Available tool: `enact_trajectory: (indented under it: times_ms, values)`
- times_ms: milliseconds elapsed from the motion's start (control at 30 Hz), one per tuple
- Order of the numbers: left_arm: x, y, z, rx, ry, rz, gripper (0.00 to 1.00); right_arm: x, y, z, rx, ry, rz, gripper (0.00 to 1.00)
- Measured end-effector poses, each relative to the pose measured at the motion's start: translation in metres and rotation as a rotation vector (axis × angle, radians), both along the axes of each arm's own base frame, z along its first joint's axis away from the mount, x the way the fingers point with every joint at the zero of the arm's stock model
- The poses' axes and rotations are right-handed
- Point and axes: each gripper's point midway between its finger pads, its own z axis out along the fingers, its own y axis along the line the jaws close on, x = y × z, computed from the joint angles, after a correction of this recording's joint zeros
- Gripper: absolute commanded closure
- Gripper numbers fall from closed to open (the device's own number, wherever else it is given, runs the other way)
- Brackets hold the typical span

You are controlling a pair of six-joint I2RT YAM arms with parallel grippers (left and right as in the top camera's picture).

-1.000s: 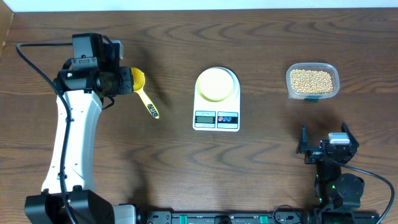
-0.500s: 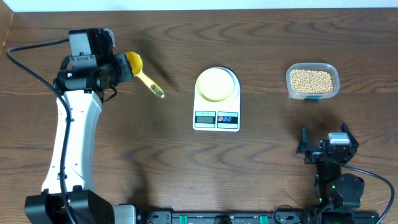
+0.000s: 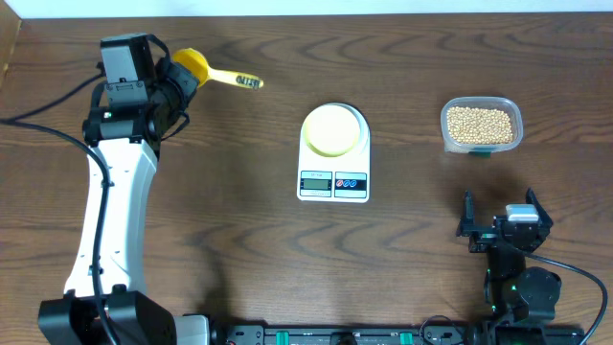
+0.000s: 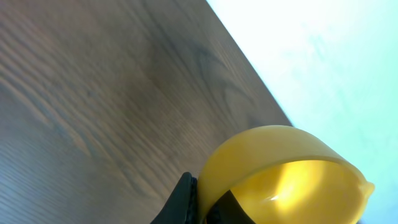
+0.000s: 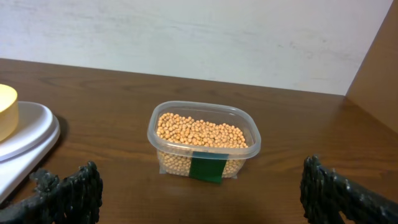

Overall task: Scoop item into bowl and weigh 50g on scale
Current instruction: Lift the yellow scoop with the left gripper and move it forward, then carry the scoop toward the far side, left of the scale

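The bright yellow plastic scoop (image 3: pixel 194 63) is pinched in the left fingers (image 4: pixel 181 202), which are closed tight on its round cup, at the far left corner of the dark wood-grain bench (image 3: pixel 239 240). Its long axis runs roughly along the bench's far edge: the cup sits at the fingers, and the slim flat handle points right, angled slightly toward the near side, with dark marks at its tip. Up close the cup looks smooth, glossy and thin-walled.

The scale (image 3: pixel 333 182), white, flat and rounded-square, lies mid-bench with its display and two buttons on the near edge. The bowl (image 3: pixel 333 128), round, shallow and pale yellow, sits on its platform.

The beans (image 3: pixel 480 123), small, round and tan, fill a clear rounded-rectangular tub (image 3: pixel 447 137) at the far right, its long side running left to right and a dark green label on its near wall.

The right fingers (image 5: pixel 68 193), black and knobbly, are spread wide and hold nothing, near the bench's front right, facing the tub
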Motion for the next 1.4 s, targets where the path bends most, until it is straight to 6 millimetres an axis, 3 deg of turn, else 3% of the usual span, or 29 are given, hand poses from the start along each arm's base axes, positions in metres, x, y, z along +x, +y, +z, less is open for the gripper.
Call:
enact_trajectory:
  times_ms: [267, 467, 1033, 1400]
  values:
    - [0.006, -0.001, -0.019, -0.193, 0.057, 0.184, 0.92, 0.0, 0.0, 0.0, 0.0, 0.0, 0.0, 0.01]
    - [0.018, -0.016, -0.017, -0.252, 0.027, 0.2, 0.92, 0.0, 0.0, 0.0, 0.0, 0.0, 0.0, 0.01]
    - [0.025, -0.07, -0.028, -0.233, 0.039, 0.123, 0.92, 0.0, 0.0, 0.0, 0.0, 0.0, 0.0, 0.01]
    - [0.026, -0.07, -0.031, -0.225, 0.044, 0.129, 0.92, 0.0, 0.0, 0.0, 0.0, 0.0, 0.0, 0.01]
